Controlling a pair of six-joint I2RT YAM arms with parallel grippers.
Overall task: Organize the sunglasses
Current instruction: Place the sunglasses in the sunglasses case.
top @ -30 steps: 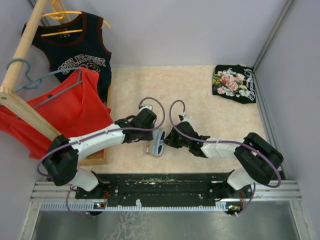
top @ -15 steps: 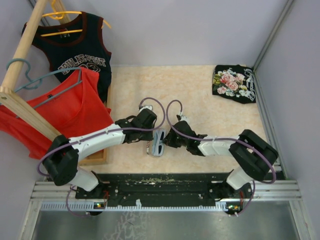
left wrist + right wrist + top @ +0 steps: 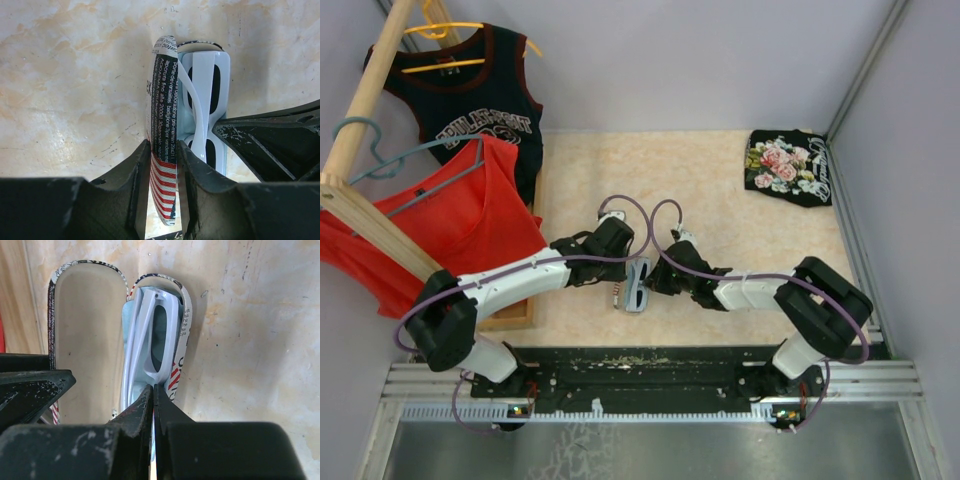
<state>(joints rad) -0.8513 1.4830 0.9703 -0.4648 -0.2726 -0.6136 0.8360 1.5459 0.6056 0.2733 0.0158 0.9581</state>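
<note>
Hidden: near end of flag-print case (image 3: pixel 161 100) cut off in the right wrist view; from above only a sliver shows.
Sunglasses (image 3: pixel 204 100): folded inside the open case, on pale-blue cloth (image 3: pixel 129 330).
Left gripper (image 3: pixel 163 150): pinching the case lid.
Right gripper (image 3: pixel 153 392): tips pressed together at the middle of the Sunglasses' right side.
Around: red top (image 3: pixel 450 225), floral fabric (image 3: pixel 788 166), well apart.

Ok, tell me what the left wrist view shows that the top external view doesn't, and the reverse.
Left wrist only: the left claw pinching one half of the flag-print case, the small print on that half, and the folded white sunglasses lying in the other half. Top external only: both arms whole, a black jersey and a red top on hangers, and a floral cloth at the far right corner. Both: the case and the marbled table.
</note>
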